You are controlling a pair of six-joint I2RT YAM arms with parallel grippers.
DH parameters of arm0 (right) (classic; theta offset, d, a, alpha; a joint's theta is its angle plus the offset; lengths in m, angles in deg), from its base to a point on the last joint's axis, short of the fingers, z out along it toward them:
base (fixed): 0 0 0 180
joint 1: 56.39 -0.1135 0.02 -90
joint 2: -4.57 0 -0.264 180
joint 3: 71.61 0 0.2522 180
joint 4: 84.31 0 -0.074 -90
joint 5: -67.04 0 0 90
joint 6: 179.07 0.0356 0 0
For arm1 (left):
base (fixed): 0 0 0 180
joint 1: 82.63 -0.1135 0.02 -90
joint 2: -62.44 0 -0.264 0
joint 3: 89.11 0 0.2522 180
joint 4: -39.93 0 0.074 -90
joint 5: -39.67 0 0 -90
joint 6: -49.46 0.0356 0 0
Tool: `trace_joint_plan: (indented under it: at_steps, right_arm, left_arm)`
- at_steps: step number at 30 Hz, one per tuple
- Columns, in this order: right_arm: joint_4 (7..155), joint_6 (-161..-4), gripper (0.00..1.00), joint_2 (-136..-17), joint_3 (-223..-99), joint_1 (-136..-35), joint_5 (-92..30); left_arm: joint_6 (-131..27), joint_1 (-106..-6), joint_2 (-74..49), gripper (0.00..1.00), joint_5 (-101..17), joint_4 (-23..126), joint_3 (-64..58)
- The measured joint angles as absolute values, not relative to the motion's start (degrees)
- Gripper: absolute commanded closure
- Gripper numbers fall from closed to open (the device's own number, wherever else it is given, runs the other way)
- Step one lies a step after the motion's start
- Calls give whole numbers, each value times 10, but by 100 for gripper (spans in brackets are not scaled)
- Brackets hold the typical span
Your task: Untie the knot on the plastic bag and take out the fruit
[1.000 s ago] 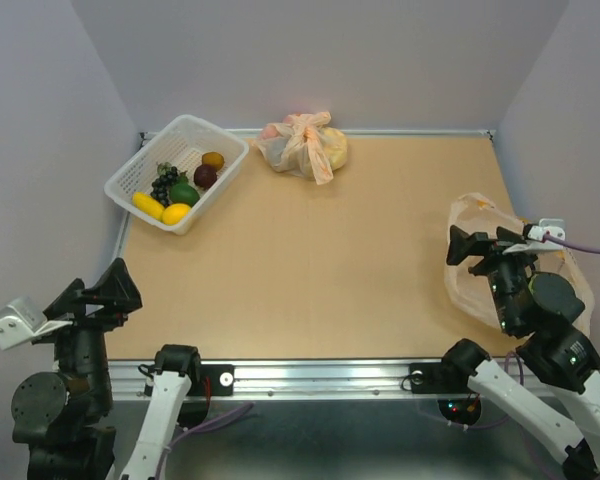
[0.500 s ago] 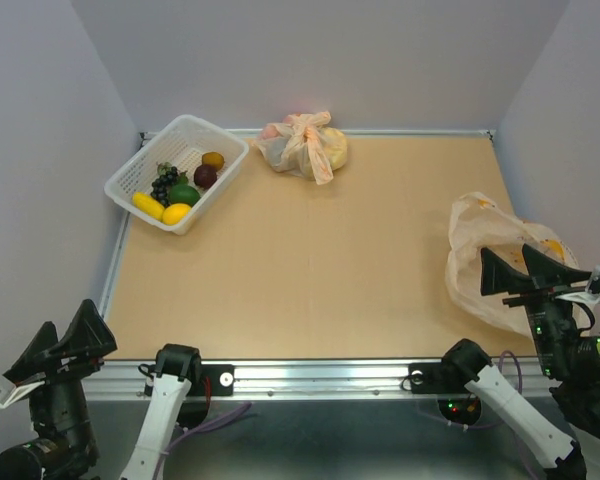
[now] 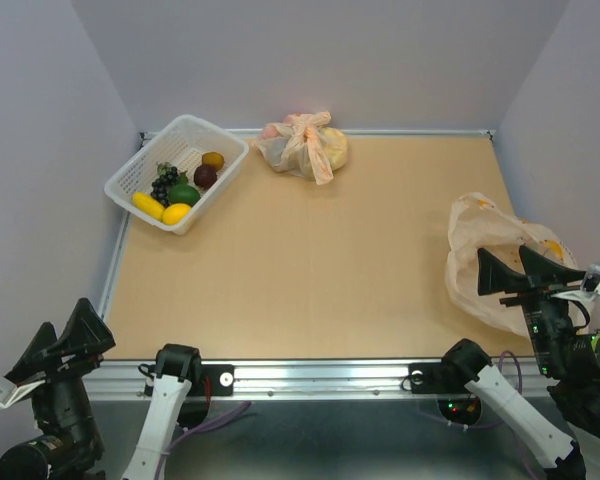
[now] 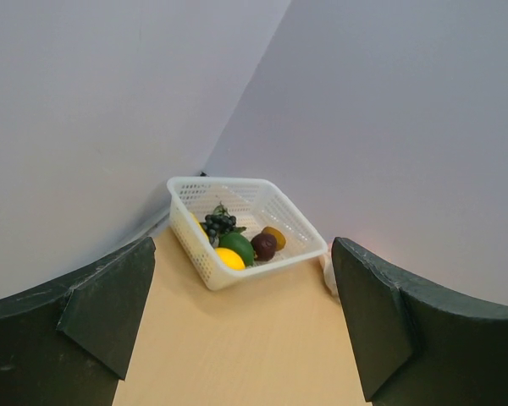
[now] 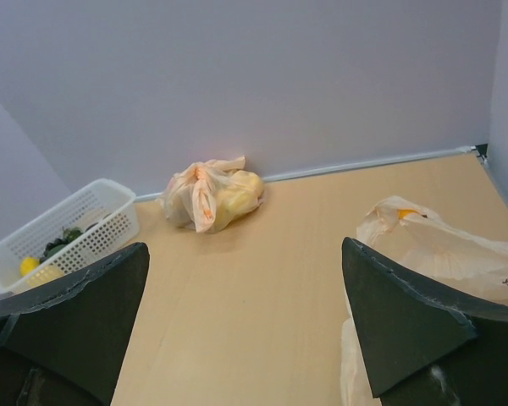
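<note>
Your left gripper (image 3: pixel 68 325) has dropped back off the near left corner of the table (image 3: pixel 310 280). A second ago it stood higher, at the table's edge. Its jaws are spread wide and hold nothing, and it has hardly shifted in the last half second.

At the far left, the white basket (image 3: pixel 185 119) carries the fruit (image 3: pixel 180 185): kiwi (image 3: pixel 213 160), plum (image 3: pixel 205 176), grape bunch (image 3: pixel 163 183), a green one (image 3: pixel 184 194), a banana-like piece (image 3: pixel 147 205) and a lemon-like one (image 3: pixel 176 213). None of it has moved.

Along the back wall sits the other bag (image 3: pixel 305 145), bulging around a yellow lump. It is tied shut and is not your target.

On the right, the plastic bag (image 3: pixel 470 235) lies slack and flattened near the right wall, and you can see no knot on it. An orange spot shows through it near the wall; you cannot tell whether that is print or something inside.

Your right gripper (image 3: pixel 502 255) was out over that bag a second ago. It has pulled back toward its base, jaws wide and empty.

With both arms retreating, the bag limp and the fruit in the basket, you can judge the task essentially finished.
</note>
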State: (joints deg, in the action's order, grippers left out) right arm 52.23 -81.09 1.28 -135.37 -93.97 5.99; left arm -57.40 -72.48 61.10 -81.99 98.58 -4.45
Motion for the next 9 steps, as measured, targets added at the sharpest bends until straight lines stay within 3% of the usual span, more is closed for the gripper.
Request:
trace_joint_plan:
  at_steps: [9]
  right_arm:
    - [522,-811,0,13,-1353,-940,64]
  left_arm:
    - [-578,-725,611,5,-827,966,-63]
